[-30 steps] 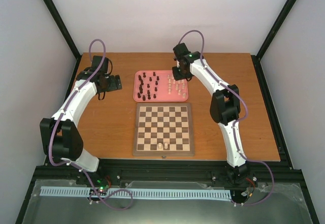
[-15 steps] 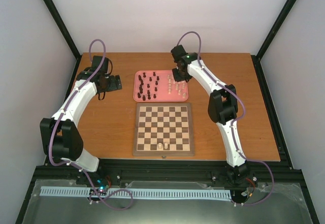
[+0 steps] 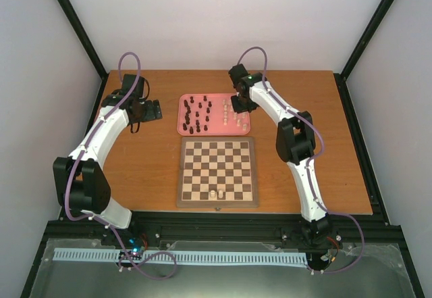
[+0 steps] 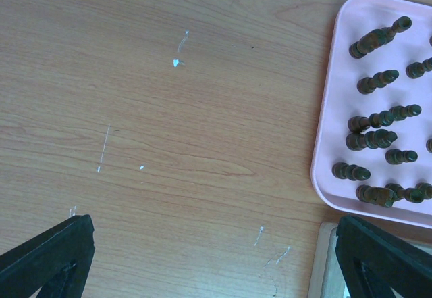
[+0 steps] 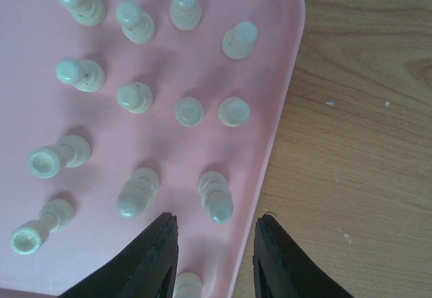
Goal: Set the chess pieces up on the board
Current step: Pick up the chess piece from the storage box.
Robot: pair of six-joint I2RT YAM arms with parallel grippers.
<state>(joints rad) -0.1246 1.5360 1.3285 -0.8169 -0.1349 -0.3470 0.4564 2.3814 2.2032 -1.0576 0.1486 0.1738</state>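
Listing the stock as it stands.

Item, cream pieces (image 5: 135, 97): about a dozen on the right half of the pink tray (image 5: 169, 149). Most stand upright and close together. From my wrist view a few seem to lean or lie over.

Item, dark pieces (image 4: 371, 119): bunched on the tray's left half, some touching one another.

Item, board (image 3: 217, 163): lies on the counter (image 5: 351, 163) just in front of the tray. It holds only a pair of cream pieces (image 3: 216, 193) on its nearest row, so by my reckoning the setting-up has barely begun.

Item, my right claw (image 5: 216, 220): hangs over the cream side near the tray's right rim. Its jaws stand narrow but apart and hold nothing. One cream top (image 5: 187, 284) shows between the fingers, close to the left one.

Item, my left claw (image 4: 214, 224): spread wide over bare counter beside the dark pieces, empty.

Hazards:
- The pieces are crowded, so a finger coming down may tip a neighbour, and the single cream piece (image 5: 216, 196) just ahead of my tips is the likeliest.
- A pinch off-centre on so slim a piece could let it slip or swing.
- The right finger may catch the tray's rim and shift the whole tray.

Writing and brands: none legible on tray, board or pieces.
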